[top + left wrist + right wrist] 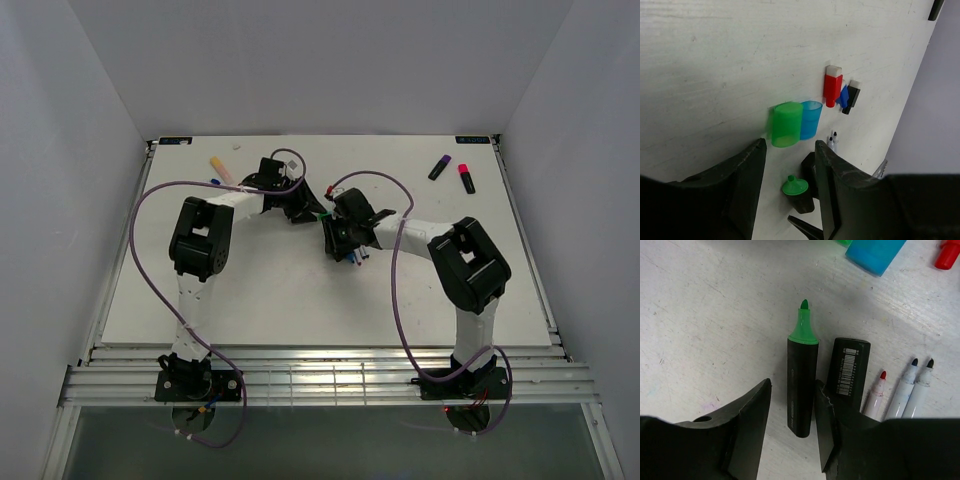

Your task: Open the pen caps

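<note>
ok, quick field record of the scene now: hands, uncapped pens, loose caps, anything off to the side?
left hand: open, empty
right hand: open, fingers either side of green highlighter
uncapped: green highlighter; three thin pens (red, blue, black tips)
second highlighter: beside the green one, tip hidden
loose caps: green cap and blue cap side by side; red cap past them
off to the side: purple highlighter, pink highlighter, yellow highlighter; cap state too small to tell

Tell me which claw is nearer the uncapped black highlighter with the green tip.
Right. The right claw has open fingers flanking the green-tipped black highlighter; the left claw sits farther off, beyond its tip.
</note>
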`<move>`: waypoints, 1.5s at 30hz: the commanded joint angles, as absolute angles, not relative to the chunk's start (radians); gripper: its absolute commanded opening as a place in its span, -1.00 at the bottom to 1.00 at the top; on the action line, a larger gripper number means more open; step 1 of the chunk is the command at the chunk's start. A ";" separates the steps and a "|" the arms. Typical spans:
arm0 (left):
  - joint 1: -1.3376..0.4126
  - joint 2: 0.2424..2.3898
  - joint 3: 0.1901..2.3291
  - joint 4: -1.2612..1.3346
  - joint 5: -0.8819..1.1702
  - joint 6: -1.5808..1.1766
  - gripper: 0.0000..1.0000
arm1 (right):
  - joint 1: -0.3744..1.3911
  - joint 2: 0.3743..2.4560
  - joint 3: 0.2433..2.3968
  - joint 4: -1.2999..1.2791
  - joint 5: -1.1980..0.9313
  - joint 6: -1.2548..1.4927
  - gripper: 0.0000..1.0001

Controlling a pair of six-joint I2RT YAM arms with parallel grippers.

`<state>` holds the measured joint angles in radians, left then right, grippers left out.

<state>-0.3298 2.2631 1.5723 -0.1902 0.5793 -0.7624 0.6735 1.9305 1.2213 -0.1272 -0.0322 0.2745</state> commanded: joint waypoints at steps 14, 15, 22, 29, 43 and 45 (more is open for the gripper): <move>-0.331 1.930 1.333 -0.166 0.468 -0.791 0.48 | 0.513 1.694 1.324 -0.297 0.114 0.233 0.07; -0.333 1.907 1.310 -0.154 0.459 -0.801 0.49 | 0.479 1.694 1.328 -0.305 0.115 0.230 0.08; -0.337 1.701 1.126 -0.057 0.497 -0.874 0.52 | 0.180 1.765 1.440 -0.359 0.181 0.203 0.18; -0.347 1.534 1.029 -0.037 0.560 -0.865 0.52 | -0.020 1.980 1.696 -0.431 0.256 0.104 0.42; -0.364 1.523 0.940 0.037 0.699 -0.758 0.53 | -0.132 2.304 2.042 -0.417 0.178 -0.047 0.73; -0.367 1.520 0.930 0.047 0.704 -0.755 0.53 | -0.152 2.327 2.045 -0.411 0.146 -0.055 0.73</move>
